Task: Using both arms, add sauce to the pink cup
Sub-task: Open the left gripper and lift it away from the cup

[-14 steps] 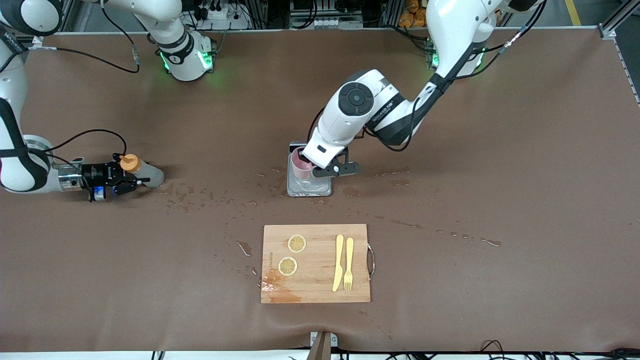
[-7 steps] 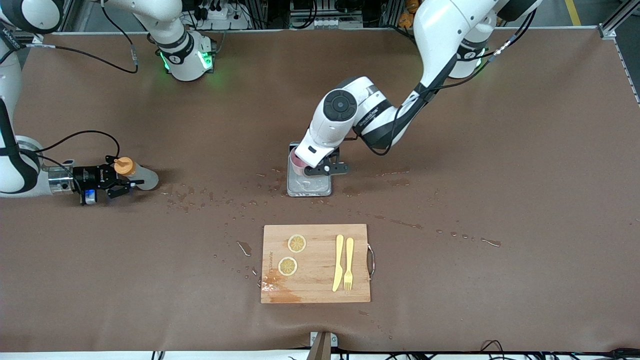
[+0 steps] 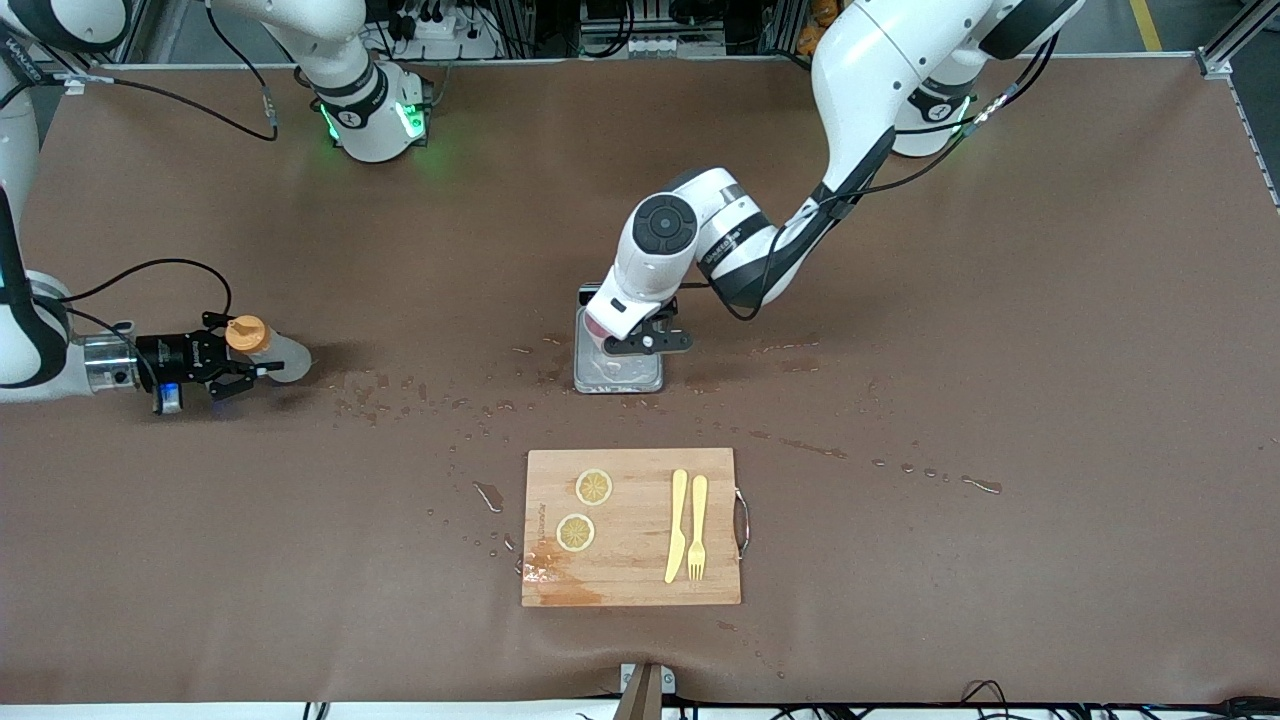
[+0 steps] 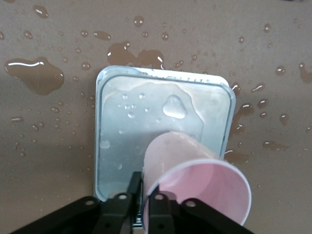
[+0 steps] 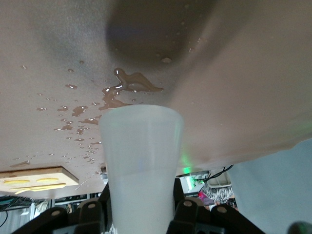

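The left pincer (image 3: 648, 343) pinches the rim of the pink cup (image 4: 195, 183), one finger inside the wall and one outside, over the wet metal tray (image 3: 600, 375) mid-table. The cup looks thin, light and easily tipped, so a grip on the rim should serve if kept gentle. The right pincer (image 3: 232, 372), at the right arm's end of the table, is clamped on the sauce bottle (image 3: 268, 350) near its orange cap (image 3: 244, 333). Its soft translucent wall will likely yield under pressure, and the wet table (image 3: 1000, 300) suggests slippery surfaces.
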### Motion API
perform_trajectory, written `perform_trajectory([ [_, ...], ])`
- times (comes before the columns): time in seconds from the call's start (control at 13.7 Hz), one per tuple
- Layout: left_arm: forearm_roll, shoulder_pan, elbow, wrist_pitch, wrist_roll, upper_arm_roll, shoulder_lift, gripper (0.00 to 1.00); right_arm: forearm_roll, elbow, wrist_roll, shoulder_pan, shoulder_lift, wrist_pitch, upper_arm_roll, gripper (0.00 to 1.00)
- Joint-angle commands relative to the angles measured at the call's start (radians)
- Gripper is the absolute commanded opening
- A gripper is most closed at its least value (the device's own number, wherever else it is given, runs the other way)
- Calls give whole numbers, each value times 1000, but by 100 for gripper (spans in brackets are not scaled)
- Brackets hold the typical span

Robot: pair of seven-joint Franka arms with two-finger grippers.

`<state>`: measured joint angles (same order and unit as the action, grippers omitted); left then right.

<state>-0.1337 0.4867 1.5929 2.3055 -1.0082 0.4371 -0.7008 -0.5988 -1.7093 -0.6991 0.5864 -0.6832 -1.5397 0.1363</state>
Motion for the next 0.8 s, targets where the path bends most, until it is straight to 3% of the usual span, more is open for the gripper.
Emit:
perform_trajectory([
  [0.0, -27, -3, -14, 0, -26, -8, 18, 100, 49, -7, -92, -54, 88, 6, -3, 49],
  [0.29, -29, -26, -14, -11, -21, -9, 85, 100, 105, -4, -183, -99, 166, -7, -1, 49],
  [0.73, -21, -160, -16, -173, 57, -1, 263, 100, 169, -1, -414, -233, 283, -16, 0, 49],
])
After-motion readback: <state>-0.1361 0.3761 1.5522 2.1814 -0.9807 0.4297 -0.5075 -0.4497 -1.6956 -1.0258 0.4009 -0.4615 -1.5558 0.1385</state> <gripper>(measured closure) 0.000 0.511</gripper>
